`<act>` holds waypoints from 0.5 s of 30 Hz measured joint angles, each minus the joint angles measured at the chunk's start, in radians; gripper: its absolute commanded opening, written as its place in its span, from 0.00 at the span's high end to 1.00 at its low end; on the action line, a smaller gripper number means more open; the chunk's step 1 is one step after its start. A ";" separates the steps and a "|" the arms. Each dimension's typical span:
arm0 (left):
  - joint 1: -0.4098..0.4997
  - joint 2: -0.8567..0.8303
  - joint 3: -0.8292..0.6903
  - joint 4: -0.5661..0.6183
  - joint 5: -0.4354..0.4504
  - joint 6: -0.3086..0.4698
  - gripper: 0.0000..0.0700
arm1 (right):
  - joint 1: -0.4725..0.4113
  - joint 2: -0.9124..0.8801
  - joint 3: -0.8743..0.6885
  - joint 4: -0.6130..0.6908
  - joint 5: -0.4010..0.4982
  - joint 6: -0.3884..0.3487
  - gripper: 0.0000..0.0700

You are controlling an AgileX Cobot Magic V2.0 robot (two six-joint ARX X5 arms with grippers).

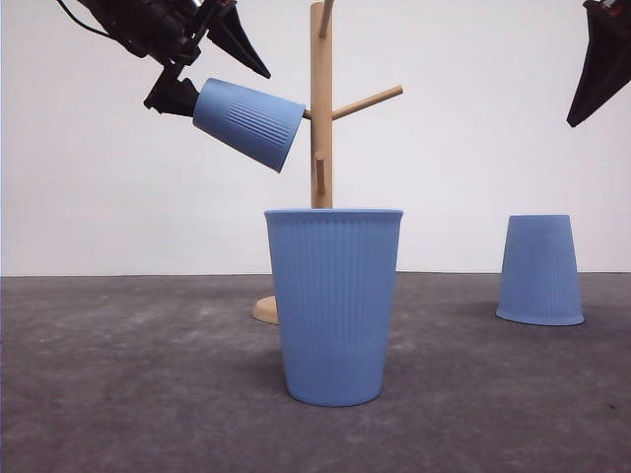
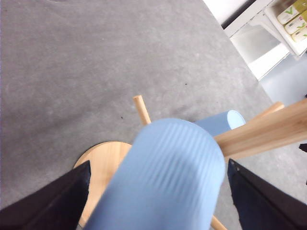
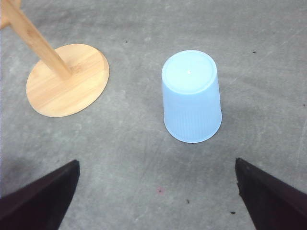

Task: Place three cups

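Left gripper (image 1: 202, 74) is clamped on a tilted cup (image 1: 248, 122), its mouth aimed at the wooden rack (image 1: 320, 118), right by a peg, up in the air. Can't tell if the peg is inside the cup or not. Below and in front of it, a second cup (image 1: 334, 305) stands upright on the grey table (image 1: 118, 394). Right gripper (image 3: 156, 201) hangs spread wide above a third cup (image 3: 192, 96), which sits upside down beside the rack's round base (image 3: 67, 81).
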 measured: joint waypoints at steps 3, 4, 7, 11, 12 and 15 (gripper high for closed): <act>0.003 0.000 0.000 -0.005 -0.054 0.004 0.19 | 0.000 0.000 0.000 -0.001 0.000 0.000 0.06; 0.005 0.000 0.001 -0.014 -0.076 0.007 0.17 | 0.000 0.000 0.000 -0.002 0.000 0.000 0.06; 0.020 0.004 0.031 -0.065 -0.156 0.014 0.14 | 0.000 0.000 0.000 -0.004 0.001 0.000 0.06; 0.044 0.005 0.124 -0.152 -0.284 0.032 0.14 | 0.000 0.000 0.000 -0.004 0.000 -0.002 0.06; 0.048 0.005 0.153 -0.180 -0.314 0.038 0.14 | 0.000 0.000 0.000 -0.004 0.000 -0.003 0.06; 0.049 0.005 0.245 -0.269 -0.413 0.053 0.14 | 0.000 0.000 0.000 -0.004 0.000 -0.004 0.06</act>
